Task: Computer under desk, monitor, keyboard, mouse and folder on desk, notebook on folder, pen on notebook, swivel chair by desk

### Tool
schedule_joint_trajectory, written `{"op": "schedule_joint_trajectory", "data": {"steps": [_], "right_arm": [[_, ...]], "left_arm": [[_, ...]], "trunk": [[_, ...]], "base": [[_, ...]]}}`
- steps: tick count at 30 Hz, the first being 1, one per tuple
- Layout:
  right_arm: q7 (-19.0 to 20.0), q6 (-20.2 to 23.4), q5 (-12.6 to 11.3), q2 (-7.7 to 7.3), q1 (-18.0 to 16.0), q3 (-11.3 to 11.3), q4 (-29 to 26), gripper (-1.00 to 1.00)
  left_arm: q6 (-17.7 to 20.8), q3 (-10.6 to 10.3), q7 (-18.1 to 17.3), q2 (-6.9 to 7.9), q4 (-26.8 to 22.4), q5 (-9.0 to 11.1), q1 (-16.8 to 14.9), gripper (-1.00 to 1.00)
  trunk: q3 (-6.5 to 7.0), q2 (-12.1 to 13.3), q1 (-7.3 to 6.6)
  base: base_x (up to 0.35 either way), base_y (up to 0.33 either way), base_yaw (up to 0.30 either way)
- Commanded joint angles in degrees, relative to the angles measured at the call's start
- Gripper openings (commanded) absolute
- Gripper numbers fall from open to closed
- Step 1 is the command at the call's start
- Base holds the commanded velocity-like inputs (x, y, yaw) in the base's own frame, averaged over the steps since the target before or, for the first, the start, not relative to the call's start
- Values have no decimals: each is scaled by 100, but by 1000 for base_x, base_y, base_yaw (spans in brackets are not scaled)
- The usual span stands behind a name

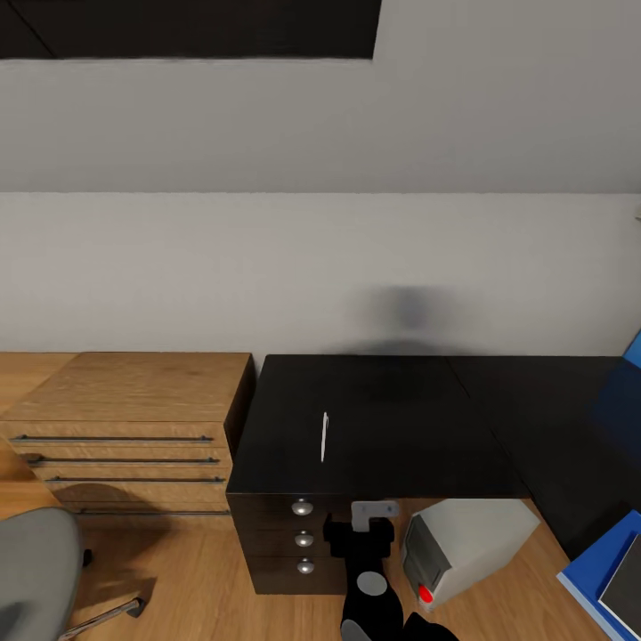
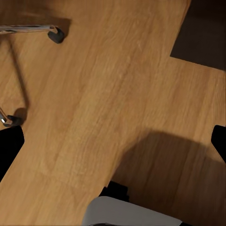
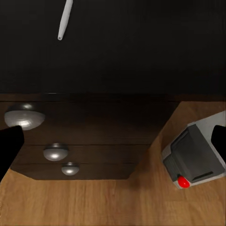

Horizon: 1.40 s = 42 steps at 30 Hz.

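pen lying loose on desk abv the drawer unit, prob next grab | right gripper hangs in front of drawers, jaws spread, empty; left gripper cant tell | computer tucked under desk; folder + notebook far right

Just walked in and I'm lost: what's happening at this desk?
The robot faces the black desk with nothing in hand. Its right gripper hangs in front of the drawer unit, jaws apart. The pen lies alone on the desktop. The computer sits on the floor, tucked partly under the desk. The swivel chair stands off to the left, and the blue folder shows at the lower right with the notebook on it.
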Motion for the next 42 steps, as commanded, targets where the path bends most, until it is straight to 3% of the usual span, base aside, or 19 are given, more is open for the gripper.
{"op": "schedule_joint_trajectory", "data": {"steps": [1,11,16,24,42], "right_arm": [[-40,5,-23,-5,-8,16,-10,100],[-49,-41,-24,-12,-8,20,-11,100],[-36,-44,-24,-5,-8,33,-17,100],[-59,-50,-7,-6,-8,298,-61,100],[-62,-50,-7,-7,-8,300,-47,100]], "left_arm": [[-51,-49,42,2,1,28,-4,100],[-357,-50,31,1,6,32,-4,100],[-357,-50,31,1,9,33,-4,100],[-361,-49,44,1,11,28,-4,100],[-355,-50,48,1,11,33,-4,100]], "trunk": [[-6,-4,0],[-6,-4,0],[-7,-4,0],[-18,-4,0],[-19,-4,0]], "base": [[0,0,0],[106,76,0],[43,32,0],[19,11,0],[96,56,0]]}}
